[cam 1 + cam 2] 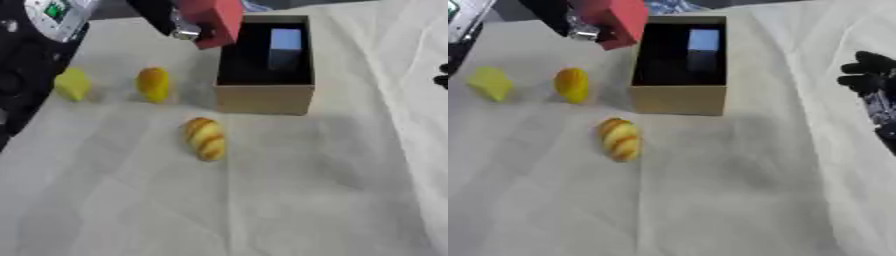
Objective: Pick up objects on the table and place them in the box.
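Note:
My left hand is shut on a red block and holds it in the air over the back left corner of the cardboard box. A grey-blue block stands inside the box against its dark lining. Left of the box, on the cloth, lie an orange-yellow oval fruit and a yellow block. A striped bread roll lies in front of the box. My right hand rests at the right edge with its fingers relaxed and nothing in it.
A white cloth with creases covers the table. A black part of my left arm fills the left edge, and a light part of it with a green patch sits at the top left.

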